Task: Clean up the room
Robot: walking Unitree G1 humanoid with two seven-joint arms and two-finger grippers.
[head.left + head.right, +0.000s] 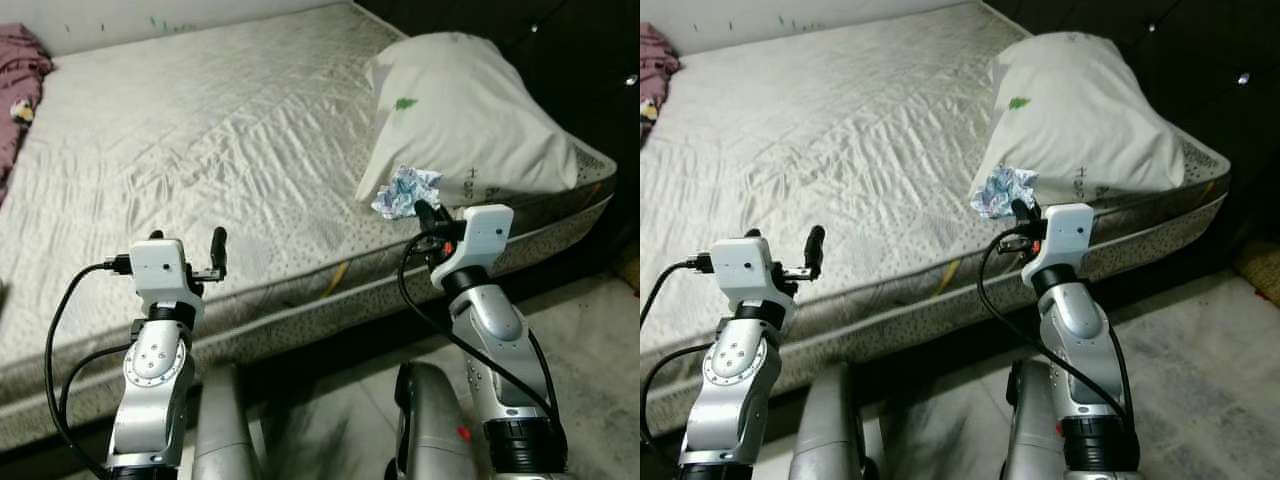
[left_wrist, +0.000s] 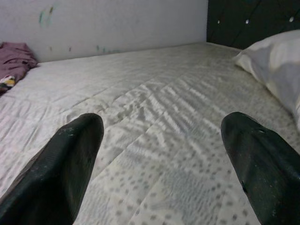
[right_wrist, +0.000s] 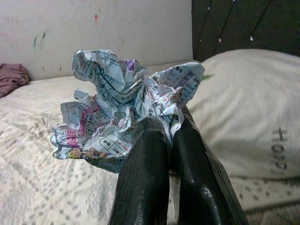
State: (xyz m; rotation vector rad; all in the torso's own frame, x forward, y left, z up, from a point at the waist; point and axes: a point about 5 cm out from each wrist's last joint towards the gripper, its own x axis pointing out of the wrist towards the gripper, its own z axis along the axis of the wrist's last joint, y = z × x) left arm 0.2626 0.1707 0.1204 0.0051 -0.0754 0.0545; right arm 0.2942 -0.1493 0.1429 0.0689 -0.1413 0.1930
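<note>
Right gripper (image 3: 164,129): raised at the bed's near edge, fingers pinched together on the crumpled paper (image 3: 124,103).
Crumpled paper: held just above the mattress (image 1: 200,150), beside the pillow (image 1: 460,110).
Left gripper (image 2: 164,140): raised level over the mattress edge, fingers spread wide, holding nothing.

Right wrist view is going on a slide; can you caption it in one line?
Right gripper shut on crumpled paper above the mattress, beside the pillow.

Crumpled printed paper wad (image 3: 126,108), blue/pink/white, pinched in right gripper (image 3: 165,129) just above mattress edge (image 1: 300,290), beside pillow (image 1: 460,110)
</note>
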